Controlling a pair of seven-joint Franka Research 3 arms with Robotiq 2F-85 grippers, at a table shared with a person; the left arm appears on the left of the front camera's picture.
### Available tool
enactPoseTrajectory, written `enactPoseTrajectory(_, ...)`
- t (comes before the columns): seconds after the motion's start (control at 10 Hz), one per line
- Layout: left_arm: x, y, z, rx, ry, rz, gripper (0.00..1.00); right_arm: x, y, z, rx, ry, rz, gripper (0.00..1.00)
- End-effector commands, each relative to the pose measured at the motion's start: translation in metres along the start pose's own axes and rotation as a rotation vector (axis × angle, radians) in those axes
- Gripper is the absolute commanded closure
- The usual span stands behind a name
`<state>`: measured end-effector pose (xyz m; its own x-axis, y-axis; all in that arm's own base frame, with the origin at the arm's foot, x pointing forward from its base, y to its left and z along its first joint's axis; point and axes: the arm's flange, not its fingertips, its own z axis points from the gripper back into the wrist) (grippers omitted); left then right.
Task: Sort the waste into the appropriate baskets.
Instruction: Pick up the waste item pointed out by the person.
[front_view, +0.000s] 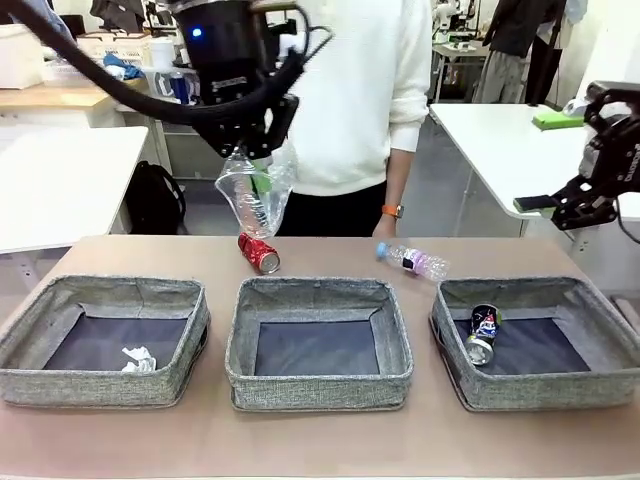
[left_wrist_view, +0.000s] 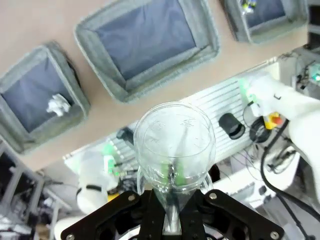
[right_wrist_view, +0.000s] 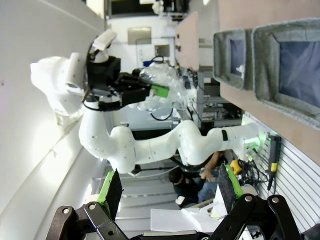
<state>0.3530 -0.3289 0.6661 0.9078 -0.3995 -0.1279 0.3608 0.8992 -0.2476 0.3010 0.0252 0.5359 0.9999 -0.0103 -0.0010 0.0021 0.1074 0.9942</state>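
My left gripper (front_view: 247, 150) hangs high over the table's far side, shut on a clear plastic cup (front_view: 256, 196). In the left wrist view the cup (left_wrist_view: 175, 137) is pinched at its rim, base facing away from the gripper (left_wrist_view: 172, 200). A red can (front_view: 258, 252) lies behind the middle basket (front_view: 318, 388). A small blue-capped bottle (front_view: 412, 260) lies behind the right basket (front_view: 540, 392), which holds a dark can (front_view: 482, 335). A white paper wad (front_view: 137, 358) sits in the left basket (front_view: 100, 388). My right gripper (front_view: 570, 205) is raised at the far right, open and empty (right_wrist_view: 170, 192).
A person in a white top stands across the table, one hand (front_view: 386, 225) with an orange watch hanging near the bottle. White tables (front_view: 500, 130) stand behind on both sides. Bare tabletop (front_view: 320, 445) runs in front of the baskets.
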Motion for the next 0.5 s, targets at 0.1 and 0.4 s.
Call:
enactPoseTrajectory(0.1,0.029,-0.024,0.050,0.020,-0.016,0.141,0.99,0.000,0.002,0.000,0.023,0.000,0.014,0.00)
enactPoseTrajectory(0.4,0.031,-0.050,0.061,-0.031,-0.027,0.125,0.99,0.000,0.002,0.000,0.023,0.000,0.014,0.00)
